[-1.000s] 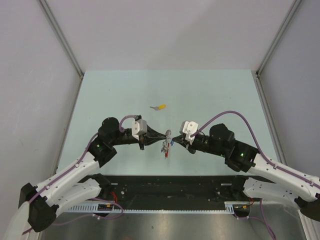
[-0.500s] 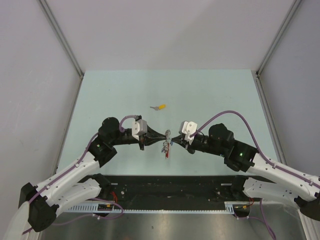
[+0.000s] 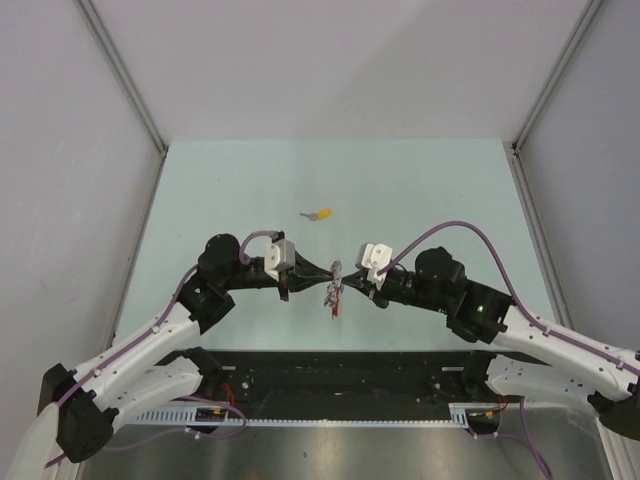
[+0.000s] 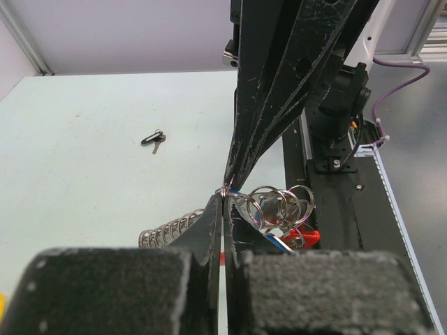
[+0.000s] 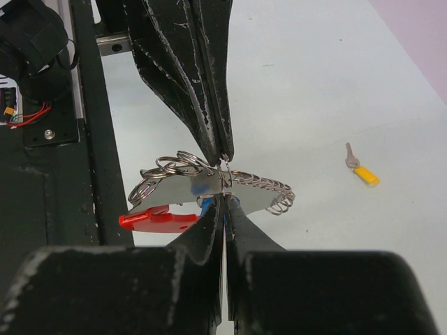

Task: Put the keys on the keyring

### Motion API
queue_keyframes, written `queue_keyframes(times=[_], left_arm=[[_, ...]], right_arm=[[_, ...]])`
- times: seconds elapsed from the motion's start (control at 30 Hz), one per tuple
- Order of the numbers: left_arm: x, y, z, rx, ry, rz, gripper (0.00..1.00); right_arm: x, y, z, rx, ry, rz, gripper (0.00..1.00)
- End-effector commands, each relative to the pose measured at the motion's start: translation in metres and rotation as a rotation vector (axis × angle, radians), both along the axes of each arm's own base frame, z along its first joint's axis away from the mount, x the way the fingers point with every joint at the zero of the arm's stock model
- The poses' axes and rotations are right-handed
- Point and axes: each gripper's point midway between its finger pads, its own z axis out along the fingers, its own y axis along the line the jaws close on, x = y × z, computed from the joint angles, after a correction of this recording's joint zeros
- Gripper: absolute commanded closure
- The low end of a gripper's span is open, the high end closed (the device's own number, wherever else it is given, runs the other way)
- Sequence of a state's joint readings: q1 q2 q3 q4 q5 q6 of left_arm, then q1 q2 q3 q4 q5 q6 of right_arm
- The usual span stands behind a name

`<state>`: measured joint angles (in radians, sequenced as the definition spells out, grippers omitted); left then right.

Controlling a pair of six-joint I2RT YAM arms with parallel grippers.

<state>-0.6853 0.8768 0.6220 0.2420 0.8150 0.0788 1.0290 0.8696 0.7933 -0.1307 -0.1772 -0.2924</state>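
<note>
My left gripper (image 3: 329, 272) and right gripper (image 3: 348, 284) meet tip to tip above the near middle of the table, both shut. The keyring (image 4: 225, 190) is a small silver ring pinched in my left fingers, with its chain (image 4: 169, 226) and several linked rings (image 4: 279, 205) hanging beside it. The red strap piece (image 5: 157, 218) hangs below. The right gripper (image 5: 223, 197) is shut on the blue-capped key (image 5: 205, 203), its metal touching the ring (image 5: 227, 174) at the left fingertips (image 5: 222, 143). The yellow-capped key (image 3: 320, 214) lies on the table further back.
A small dark-capped key or ring (image 4: 154, 139) lies alone on the table in the left wrist view. The yellow-capped key (image 5: 363, 172) also shows in the right wrist view. The black base plate (image 3: 340, 370) runs along the near edge, and grey walls enclose the table.
The right gripper has barely moved. Both stay shut, and the hanging chain and red piece have barely shifted.
</note>
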Motion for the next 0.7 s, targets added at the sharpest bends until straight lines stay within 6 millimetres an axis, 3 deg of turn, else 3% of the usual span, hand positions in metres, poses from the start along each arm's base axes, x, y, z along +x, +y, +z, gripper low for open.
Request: queue_keyframes(times=[0.0,0.4,0.67], left_arm=[[-0.003,0.001,0.020,-0.053,-0.074,-0.010,1.00],[-0.005,0.004,0.030,-0.119,-0.075,-0.002,1.00],[-0.002,0.004,0.028,-0.108,-0.075,0.010,1.00]], right_arm=[[0.009,-0.008,0.037,0.091,-0.055,-0.045,1.00],[0.012,-0.008,0.030,0.080,-0.027,-0.030,1.00],[0.000,-0.006,0.033,0.083,-0.035,0.035,1.00]])
